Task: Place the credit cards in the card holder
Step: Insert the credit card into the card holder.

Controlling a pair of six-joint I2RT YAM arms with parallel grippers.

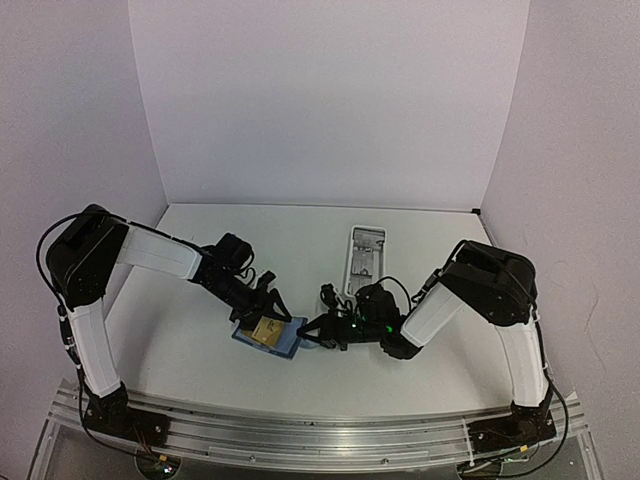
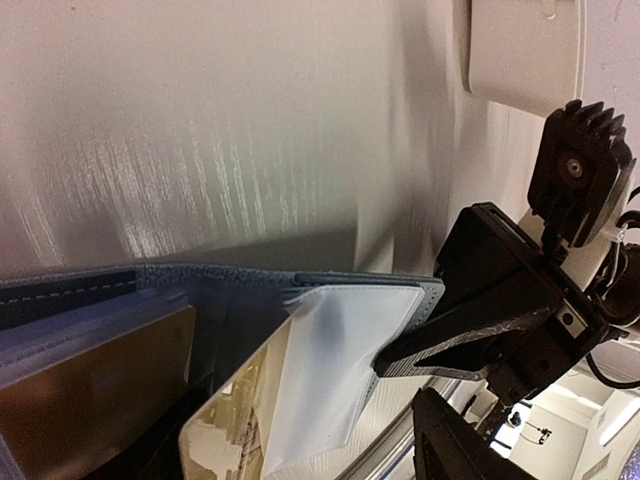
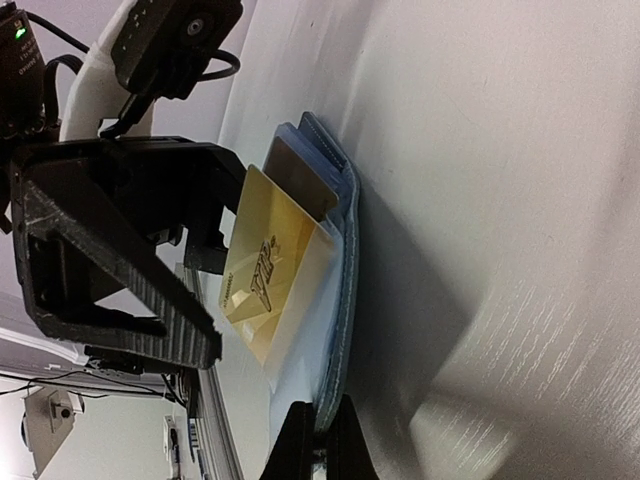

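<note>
Card holder (image 1: 287, 344): blue, lying open on the worktop (image 1: 180, 340), between my two end effectors; contents: one gold credit card (image 3: 262, 262) standing partway behind a clear sleeve, a darker brown card (image 3: 300, 178) behind it; my left end effector (image 1: 272, 303): jaws spread, gripping nothing, just beside the gold credit card; my right end effector (image 3: 320, 440): pinched tight on the holder's edge; top and left wrist views show the white tray (image 1: 365, 255), well apart behind; wrist views alone show sleeve and pinch.
</note>
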